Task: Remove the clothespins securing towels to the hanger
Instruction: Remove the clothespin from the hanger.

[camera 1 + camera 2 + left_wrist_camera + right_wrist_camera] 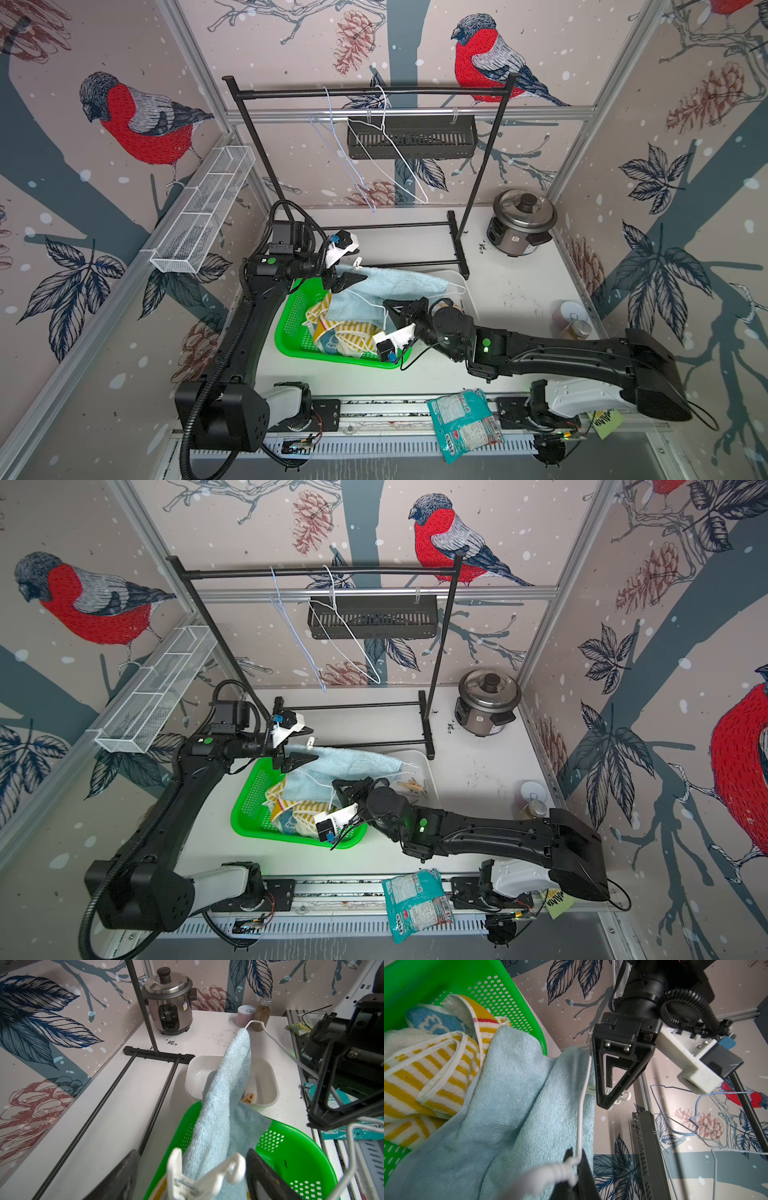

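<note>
Though blurry, white plastic clothespin (199, 1176) astride light-blue terry towel (224, 1105)

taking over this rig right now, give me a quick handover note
Left tool: open, straddling the white clothespin clipped on the light-blue towel.
Right tool: shut on the white hanger by its twisted neck, holding it above the green basket.
Done: striped towel and teal towel lie loose in the basket; wooden clothespins are in the white tub.
Left: pull off that one visible pin and free the light-blue towel.
</note>
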`<state>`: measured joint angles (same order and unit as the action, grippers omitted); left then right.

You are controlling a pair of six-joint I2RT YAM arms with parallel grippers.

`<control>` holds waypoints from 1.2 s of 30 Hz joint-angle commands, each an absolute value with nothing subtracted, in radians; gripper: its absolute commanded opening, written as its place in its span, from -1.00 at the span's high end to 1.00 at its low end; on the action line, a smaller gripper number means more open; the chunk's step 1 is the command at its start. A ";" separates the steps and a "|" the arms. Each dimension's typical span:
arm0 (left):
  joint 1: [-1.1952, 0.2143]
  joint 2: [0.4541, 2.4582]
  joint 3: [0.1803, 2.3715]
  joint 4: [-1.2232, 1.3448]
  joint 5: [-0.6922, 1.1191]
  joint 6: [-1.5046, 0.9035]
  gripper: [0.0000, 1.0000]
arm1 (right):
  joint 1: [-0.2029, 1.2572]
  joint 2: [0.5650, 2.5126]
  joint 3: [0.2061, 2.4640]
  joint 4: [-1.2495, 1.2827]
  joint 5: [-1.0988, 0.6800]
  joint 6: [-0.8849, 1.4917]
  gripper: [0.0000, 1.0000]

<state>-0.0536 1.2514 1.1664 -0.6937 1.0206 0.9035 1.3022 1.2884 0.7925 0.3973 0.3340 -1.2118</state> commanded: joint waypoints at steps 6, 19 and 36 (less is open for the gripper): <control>-0.049 1.260 1.160 -0.708 1.078 0.948 -0.37 | 1.306 1.288 0.806 0.440 0.338 -1.204 1.00; -0.050 1.261 1.163 -0.700 1.094 0.950 0.25 | 1.307 1.298 0.811 0.437 0.331 -1.189 1.00; -0.049 1.229 1.159 -0.657 1.124 0.930 0.61 | 1.308 1.332 0.831 0.416 0.317 -1.159 1.00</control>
